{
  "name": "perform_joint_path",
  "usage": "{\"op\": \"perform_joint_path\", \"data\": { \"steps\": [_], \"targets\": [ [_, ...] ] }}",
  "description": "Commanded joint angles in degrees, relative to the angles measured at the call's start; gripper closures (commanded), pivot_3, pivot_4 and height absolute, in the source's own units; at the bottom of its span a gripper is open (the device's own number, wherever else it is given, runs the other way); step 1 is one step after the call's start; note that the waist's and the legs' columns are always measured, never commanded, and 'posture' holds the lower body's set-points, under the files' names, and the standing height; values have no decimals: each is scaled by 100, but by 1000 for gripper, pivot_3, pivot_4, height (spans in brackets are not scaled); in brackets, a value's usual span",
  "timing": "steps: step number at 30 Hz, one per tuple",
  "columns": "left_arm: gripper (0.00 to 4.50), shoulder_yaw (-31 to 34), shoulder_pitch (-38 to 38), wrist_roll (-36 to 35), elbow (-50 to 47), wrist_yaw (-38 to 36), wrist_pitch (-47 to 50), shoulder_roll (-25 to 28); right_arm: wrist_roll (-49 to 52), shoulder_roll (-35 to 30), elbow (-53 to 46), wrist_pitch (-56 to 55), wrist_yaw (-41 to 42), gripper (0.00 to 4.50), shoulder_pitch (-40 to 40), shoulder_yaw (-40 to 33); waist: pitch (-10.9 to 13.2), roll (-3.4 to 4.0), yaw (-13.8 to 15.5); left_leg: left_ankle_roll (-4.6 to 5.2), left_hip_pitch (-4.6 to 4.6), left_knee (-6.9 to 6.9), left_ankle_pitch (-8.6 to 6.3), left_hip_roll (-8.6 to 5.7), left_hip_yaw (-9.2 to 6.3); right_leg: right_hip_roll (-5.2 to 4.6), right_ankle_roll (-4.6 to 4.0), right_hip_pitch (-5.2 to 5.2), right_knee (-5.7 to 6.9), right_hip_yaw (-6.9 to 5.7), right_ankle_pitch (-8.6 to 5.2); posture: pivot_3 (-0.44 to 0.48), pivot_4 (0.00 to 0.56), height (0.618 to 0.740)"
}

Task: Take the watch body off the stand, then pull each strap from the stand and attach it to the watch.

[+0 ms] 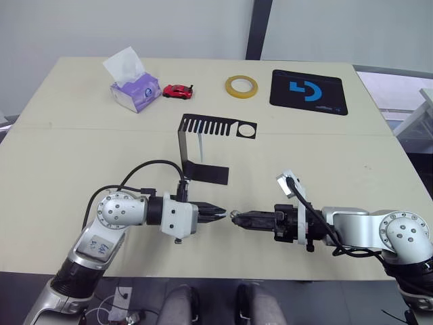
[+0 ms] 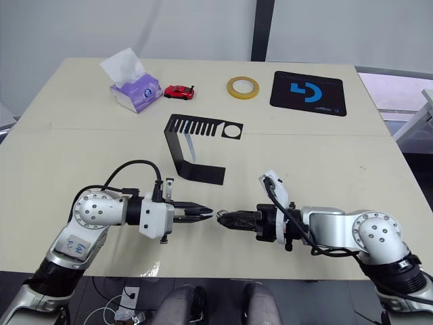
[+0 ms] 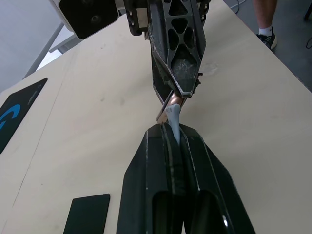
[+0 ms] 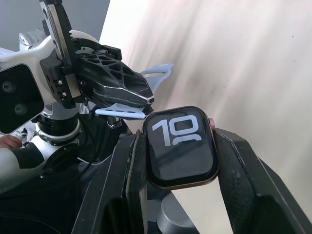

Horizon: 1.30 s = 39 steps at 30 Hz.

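Near the table's (image 1: 61, 156) front edge, left gripper (image 1: 218, 214) is pinching strap (image 4: 119, 111) end-on toward watch body (image 4: 181, 146), which right gripper (image 1: 238, 218) is clamping.

Watch body (image 4: 181, 146) on edge beside pale strap (image 4: 121, 111); black stand (image 1: 203, 149) upright

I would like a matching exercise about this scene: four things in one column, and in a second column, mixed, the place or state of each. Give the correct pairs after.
Things:
1. watch body
2. strap
3. stand
4. tape roll

Places or states:
A. stands on the table, near its middle
B. clamped in the right gripper
C. lies flat at the far side, beside the black mousepad
D. pinched in the left gripper, its end at the watch

Pairs: 1-B, 2-D, 3-A, 4-C
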Motion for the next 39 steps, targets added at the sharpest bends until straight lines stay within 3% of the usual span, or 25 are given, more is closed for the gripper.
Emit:
{"op": "perform_joint_path", "data": {
  "steps": [1,39],
  "targets": [
    [4500,0,30,-76,-184,6,4,18,160,-63,-69,-113,1,2920,28,-73,0,0,1,0,0,0,0,0,0,0,0,0,0,0,0,0,150,740],
    [4500,0,22,-48,-215,180,115,-36,198,-82,-99,-169,-36,2920,57,-58,0,0,1,0,0,1,0,0,0,0,0,0,1,0,0,0,150,740]
  ]
}}
